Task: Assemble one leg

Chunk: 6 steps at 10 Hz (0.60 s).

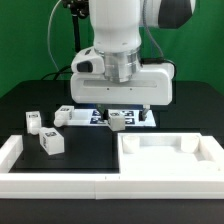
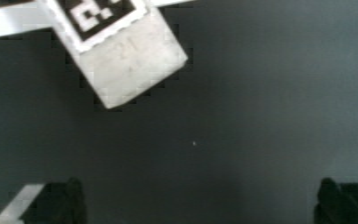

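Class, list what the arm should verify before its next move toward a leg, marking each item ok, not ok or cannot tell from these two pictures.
1. End effector open: ok, fingers wide apart.
2. Nothing held: ok, only dark table shows between the fingers.
3. Leg in the wrist view: ok, tag visible.
4. Leg lined up between the fingers: not ok, it lies outside the gap.
5. Height above the table: cannot tell.
6. Tray apart from the end effector: ok.
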{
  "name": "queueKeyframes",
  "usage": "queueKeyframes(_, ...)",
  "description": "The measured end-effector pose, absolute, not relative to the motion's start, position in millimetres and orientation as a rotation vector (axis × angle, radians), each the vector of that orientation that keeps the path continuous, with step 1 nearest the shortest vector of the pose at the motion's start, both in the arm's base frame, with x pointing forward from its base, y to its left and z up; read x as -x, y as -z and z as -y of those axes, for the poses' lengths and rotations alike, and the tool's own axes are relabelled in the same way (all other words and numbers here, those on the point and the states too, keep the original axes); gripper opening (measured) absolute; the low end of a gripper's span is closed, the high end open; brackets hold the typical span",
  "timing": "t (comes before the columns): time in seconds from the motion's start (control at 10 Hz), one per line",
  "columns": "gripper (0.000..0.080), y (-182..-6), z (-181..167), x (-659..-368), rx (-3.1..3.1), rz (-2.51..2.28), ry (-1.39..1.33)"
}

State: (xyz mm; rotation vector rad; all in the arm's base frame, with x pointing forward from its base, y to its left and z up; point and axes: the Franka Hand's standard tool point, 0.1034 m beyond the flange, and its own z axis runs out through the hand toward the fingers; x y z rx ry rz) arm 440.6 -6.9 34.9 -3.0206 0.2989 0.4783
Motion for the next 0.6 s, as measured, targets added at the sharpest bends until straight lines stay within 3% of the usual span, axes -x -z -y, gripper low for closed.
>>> queueKeyframes(0.4,0.0649,-48.3,0,-407,2.935,-0.145,-0.946)
queueKeyframes(0.6,0.0649,-46.2,1,-396,2.870,-0.138,-1.113)
